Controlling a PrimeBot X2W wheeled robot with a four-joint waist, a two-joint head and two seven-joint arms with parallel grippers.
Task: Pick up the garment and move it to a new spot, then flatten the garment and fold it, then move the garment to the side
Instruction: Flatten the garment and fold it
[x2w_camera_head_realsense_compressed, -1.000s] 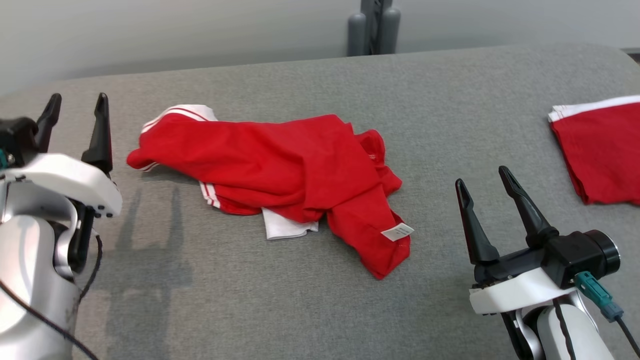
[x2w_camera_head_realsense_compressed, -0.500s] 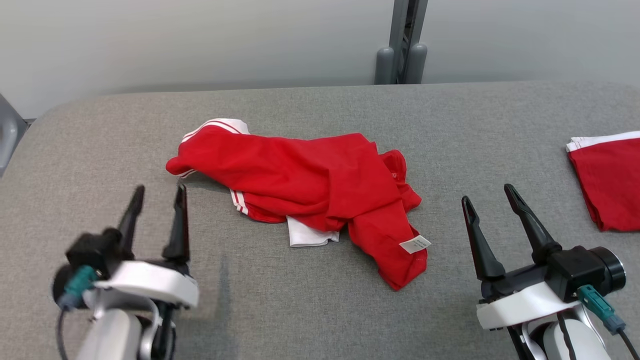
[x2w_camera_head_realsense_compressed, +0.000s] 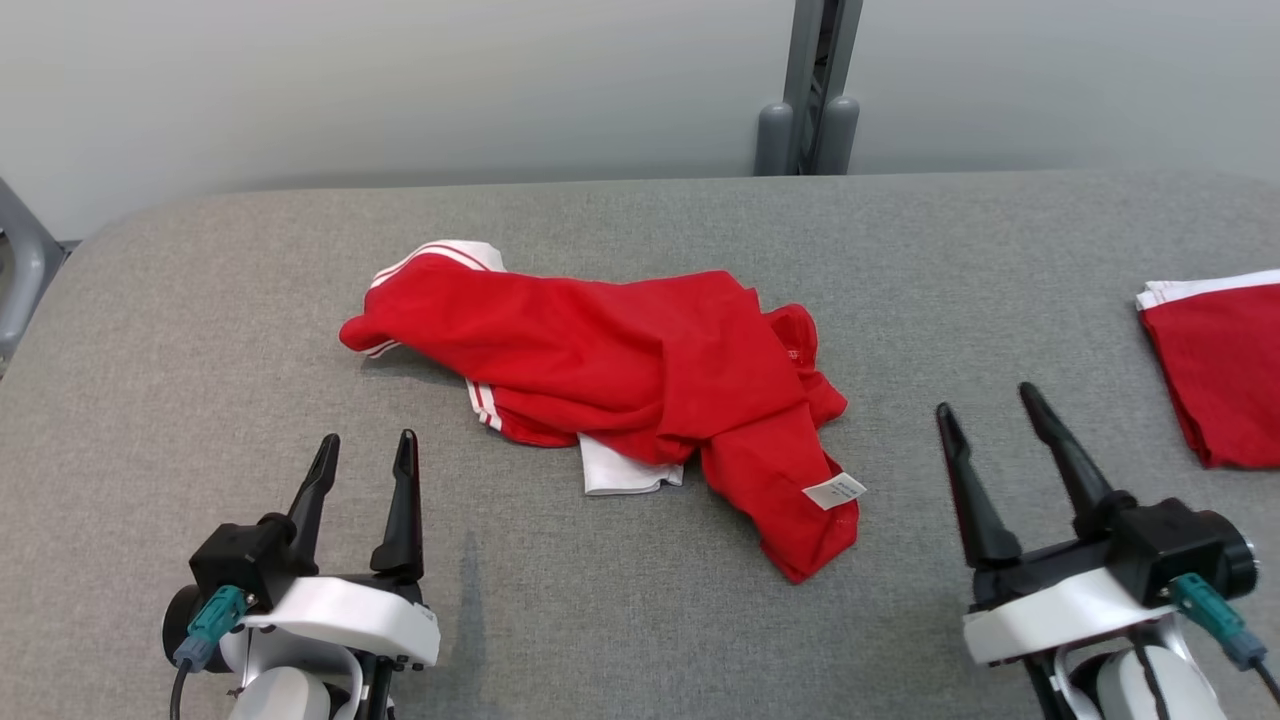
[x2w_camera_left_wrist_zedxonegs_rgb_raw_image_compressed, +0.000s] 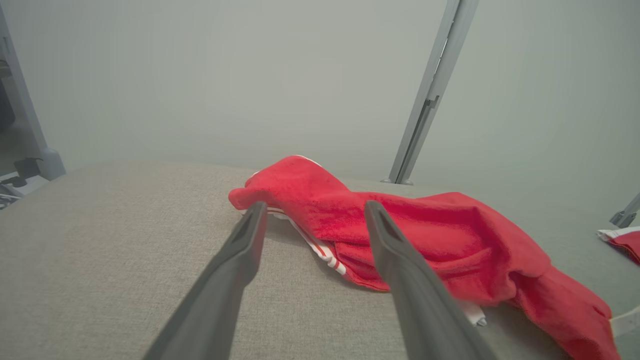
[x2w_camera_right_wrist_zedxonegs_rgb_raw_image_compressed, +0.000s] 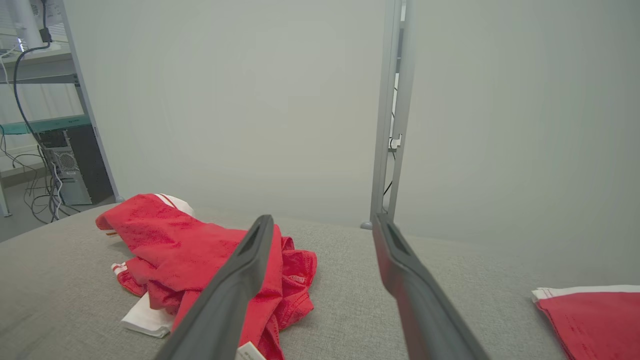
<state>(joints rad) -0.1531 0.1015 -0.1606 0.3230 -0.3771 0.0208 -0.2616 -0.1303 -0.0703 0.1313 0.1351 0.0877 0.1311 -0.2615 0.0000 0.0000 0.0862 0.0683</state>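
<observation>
Lately the left gripper (x2w_camera_head_realsense_compressed: 368, 440) had drawn back toward the robot; it and the right gripper (x2w_camera_head_realsense_compressed: 986, 400) held jaws released, the garment (x2w_camera_head_realsense_compressed: 620, 370) crumpled, ungrasped: pickup seemingly unstarted.

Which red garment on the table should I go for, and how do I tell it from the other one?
Start from the grey padded table: near its middle lies a crumpled red garment with white striped trim. A small white label shows at its near right end, and it sprawls in a heap, unlike the neatly folded red garment at the table's right edge.
</observation>
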